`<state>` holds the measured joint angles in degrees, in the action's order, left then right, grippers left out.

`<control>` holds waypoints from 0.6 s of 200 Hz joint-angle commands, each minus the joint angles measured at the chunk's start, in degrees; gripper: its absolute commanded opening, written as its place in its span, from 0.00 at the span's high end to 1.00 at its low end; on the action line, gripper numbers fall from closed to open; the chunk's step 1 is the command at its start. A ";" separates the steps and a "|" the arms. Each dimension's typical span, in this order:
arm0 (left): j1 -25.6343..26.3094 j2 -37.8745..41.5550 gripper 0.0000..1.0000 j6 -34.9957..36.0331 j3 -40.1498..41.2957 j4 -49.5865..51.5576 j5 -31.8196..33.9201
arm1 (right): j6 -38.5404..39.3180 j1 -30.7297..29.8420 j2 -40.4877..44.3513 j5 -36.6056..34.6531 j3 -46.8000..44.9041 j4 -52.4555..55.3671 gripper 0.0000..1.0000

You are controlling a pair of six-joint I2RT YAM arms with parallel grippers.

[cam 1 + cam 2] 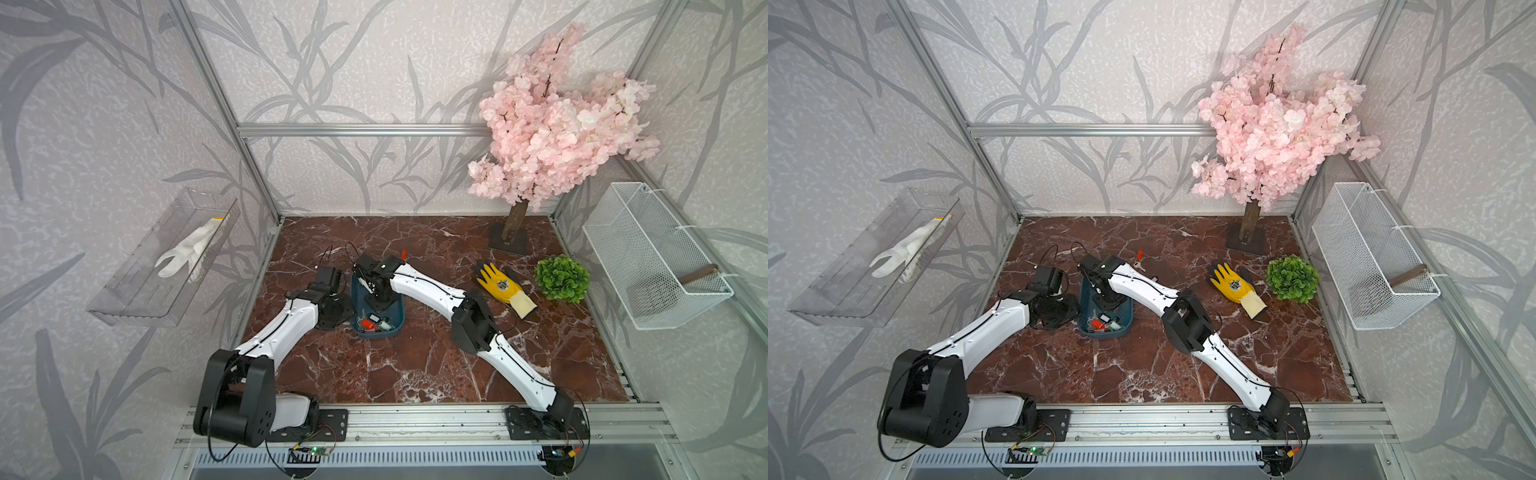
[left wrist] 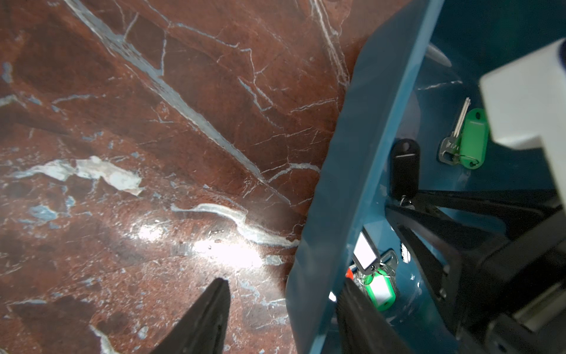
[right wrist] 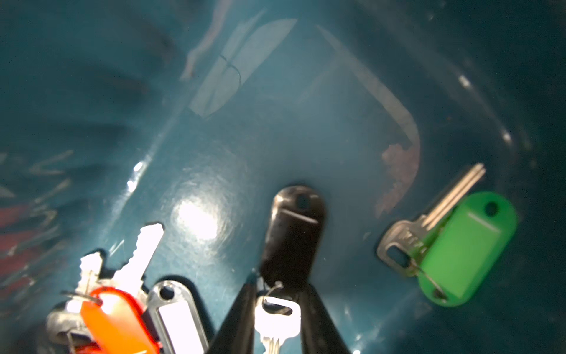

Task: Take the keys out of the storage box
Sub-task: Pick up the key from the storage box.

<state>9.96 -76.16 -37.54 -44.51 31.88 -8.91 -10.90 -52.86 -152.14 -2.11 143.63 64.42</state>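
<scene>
The teal storage box sits mid-table on the red marble. Several tagged keys lie heaped at its near end. My right gripper reaches down into the box, closing on the silver head of the black-tagged key. Beside it lie a green-tagged key, a red tag and a white tag. My left gripper is open and straddles the box's left wall, one finger inside and one outside. A red-tagged key lies on the table behind the box.
A yellow glove and a green plant ball lie to the right. A pink blossom tree stands at the back right. A white wire basket hangs on the right wall, and a clear tray holding a white glove on the left.
</scene>
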 commanded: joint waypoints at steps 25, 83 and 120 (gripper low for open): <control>-0.38 1.56 0.41 0.27 -0.19 0.99 0.42 | -0.23 0.27 -1.10 -1.61 -0.19 0.71 0.91; -0.38 1.87 0.41 0.27 -0.17 1.16 0.61 | 0.52 0.22 1.69 -2.46 -0.40 0.27 1.00; -0.47 2.40 0.40 0.10 -0.18 1.04 0.77 | 1.04 0.22 3.78 -2.63 -0.24 0.57 1.00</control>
<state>9.93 -75.18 -37.54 -44.51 31.99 -8.88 -10.63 -52.84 -151.09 -4.01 143.85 62.87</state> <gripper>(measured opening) 0.595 0.049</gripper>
